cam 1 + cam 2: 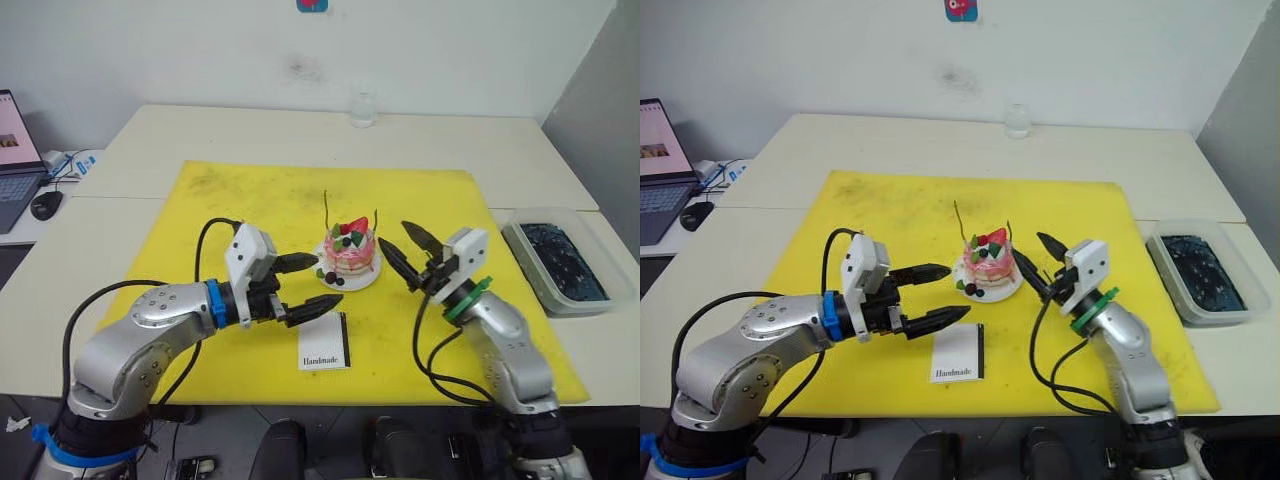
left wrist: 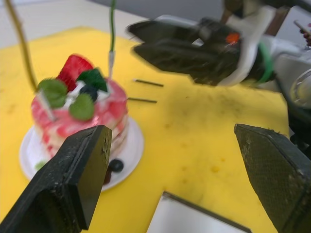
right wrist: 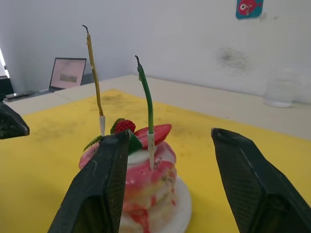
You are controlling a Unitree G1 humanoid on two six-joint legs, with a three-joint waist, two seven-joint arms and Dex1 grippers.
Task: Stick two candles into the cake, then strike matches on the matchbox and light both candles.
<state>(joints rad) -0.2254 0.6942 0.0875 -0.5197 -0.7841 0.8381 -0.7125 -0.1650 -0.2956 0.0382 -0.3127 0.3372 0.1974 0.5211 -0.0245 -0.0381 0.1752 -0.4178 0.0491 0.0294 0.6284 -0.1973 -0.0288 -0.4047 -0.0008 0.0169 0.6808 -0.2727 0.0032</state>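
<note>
The pink cake [image 1: 348, 255] sits on its white plate [image 1: 366, 279] in the middle of the yellow mat [image 1: 250, 200]. Two thin candles stand upright in it, a yellow one [image 3: 95, 73] and a green one [image 3: 146, 97], both unlit. My left gripper [image 1: 318, 282] is open just left of the plate, above the matchbox [image 1: 324, 342], which lies flat near the mat's front edge. My right gripper [image 1: 405, 250] is open close to the cake's right side, empty. Two dark matches [image 2: 148, 83] [image 2: 142, 100] lie on the mat past the cake, under the right gripper.
A clear tub with dark contents [image 1: 560, 262] stands off the mat at the right. A glass [image 1: 362, 108] is at the back of the table. A laptop [image 1: 15, 160] and a mouse [image 1: 45, 205] are at the far left.
</note>
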